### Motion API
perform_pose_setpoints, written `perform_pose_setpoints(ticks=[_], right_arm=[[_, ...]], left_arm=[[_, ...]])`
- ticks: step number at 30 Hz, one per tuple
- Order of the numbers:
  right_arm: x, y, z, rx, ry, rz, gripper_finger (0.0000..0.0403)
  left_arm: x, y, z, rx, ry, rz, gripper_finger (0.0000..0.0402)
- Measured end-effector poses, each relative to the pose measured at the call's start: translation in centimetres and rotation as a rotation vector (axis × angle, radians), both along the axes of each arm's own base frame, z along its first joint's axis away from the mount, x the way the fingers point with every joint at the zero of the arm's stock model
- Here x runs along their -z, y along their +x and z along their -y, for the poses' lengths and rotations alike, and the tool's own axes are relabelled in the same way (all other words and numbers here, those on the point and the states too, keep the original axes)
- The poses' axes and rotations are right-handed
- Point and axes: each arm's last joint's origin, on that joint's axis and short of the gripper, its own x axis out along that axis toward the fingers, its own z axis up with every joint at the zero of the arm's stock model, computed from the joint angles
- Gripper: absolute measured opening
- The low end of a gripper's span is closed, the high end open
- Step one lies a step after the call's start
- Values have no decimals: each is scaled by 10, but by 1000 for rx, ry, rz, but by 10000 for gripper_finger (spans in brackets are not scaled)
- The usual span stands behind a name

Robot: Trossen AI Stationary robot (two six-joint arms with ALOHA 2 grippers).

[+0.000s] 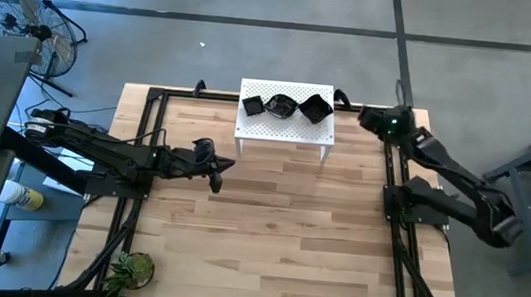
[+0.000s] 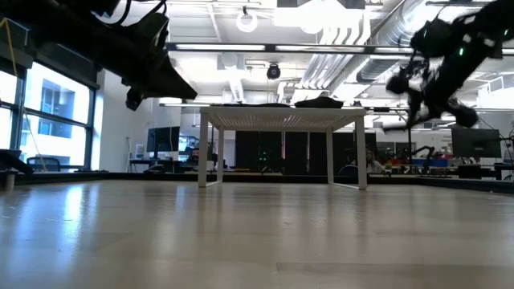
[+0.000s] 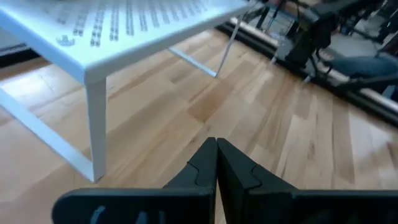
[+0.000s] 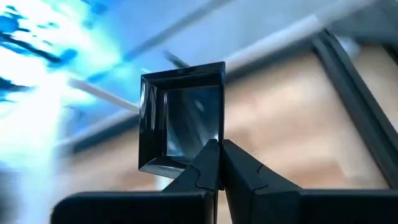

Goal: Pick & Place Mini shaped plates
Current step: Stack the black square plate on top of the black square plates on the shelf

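Square black mini plate (image 4: pixel 181 118) pinched in right claw (image 4: pixel 217 163), no legible writing; left claw (image 3: pixel 216 163) closed, empty.

Two dark arms are seen, built of black jointed segments. On the left arm (image 1: pixel 104 153), at the left of the frame, black cables are run along the links. On the right arm (image 1: pixel 453 182), a small green light is shown near the wrist. Black, wedge-shaped fingers (image 3: pixel 205 168) are mounted on a flat black bar.
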Motion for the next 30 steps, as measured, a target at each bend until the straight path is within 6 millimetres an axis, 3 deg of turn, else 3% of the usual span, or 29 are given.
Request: perform_pose_setpoints(ticks=[8,13,21,30], right_arm=[[-105,3,-6,-163,-287,72,11],[-148,44,-4,-350,-324,118,11],[-163,150,-2,-538,-243,106,12],[-142,248,23,-696,-145,66,12]], left_arm=[[-11,-4,-1,0,30,61,1],[-23,-11,-10,-35,43,115,1],[-33,-19,-28,-47,76,149,1],[-32,-19,-30,-28,92,140,1]])
